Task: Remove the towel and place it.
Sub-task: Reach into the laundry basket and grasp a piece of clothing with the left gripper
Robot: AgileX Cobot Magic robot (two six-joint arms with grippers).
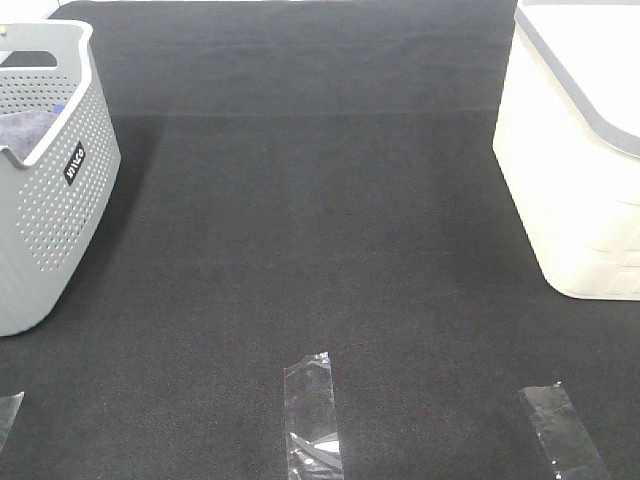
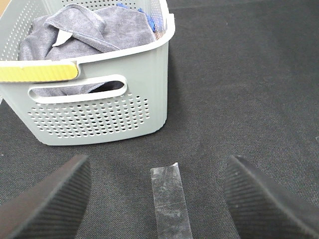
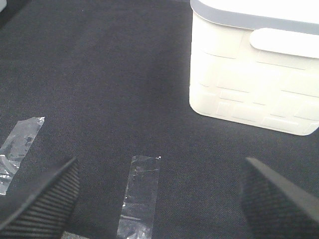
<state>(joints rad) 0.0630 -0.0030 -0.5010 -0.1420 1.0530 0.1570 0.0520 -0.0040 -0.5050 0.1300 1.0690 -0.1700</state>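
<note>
High view, desk: a flat desk (image 1: 320,250) covered in black, finely woven fabric, with a faint crease running across its far part.
High view, left basket: a pale grey plastic basket (image 1: 55,230) with rounded corners and walls pierced by rows of small round holes. A small black label (image 1: 75,163) on it bears white lettering too small to read surely.
High view, towel: the greyish-purple terry towel (image 1: 25,130) lies bunched inside the grey basket, with a bit of bright blue cloth (image 1: 60,105) against the wall beside it.
High view, right basket: a cream plastic basket (image 1: 575,190) with a grey rim and smooth walls moulded in a brick-like relief, well apart from the grey one.
High view, tape: three strips of clear, shiny tape (image 1: 312,410) are stuck to the fabric near the front edge.
Left wrist view, basket: an oval handle slot opens in the near wall, with a yellow strip (image 2: 37,72) on the rim above it.
Left wrist view, towel: it is crumpled and soft-looped, with a white tag (image 2: 62,39) showing, and it is visible through the slot.
Left wrist view, fingers: the left fingers (image 2: 47,199), black with ribbed pads, are spread wide and hold nothing. They are over a tape strip, short of the basket.
Right wrist view, fingers: the right fingers (image 3: 40,199), equally black and ribbed, are also spread wide and hold nothing. They are over the fabric and tape, with the cream basket ahead.
</note>
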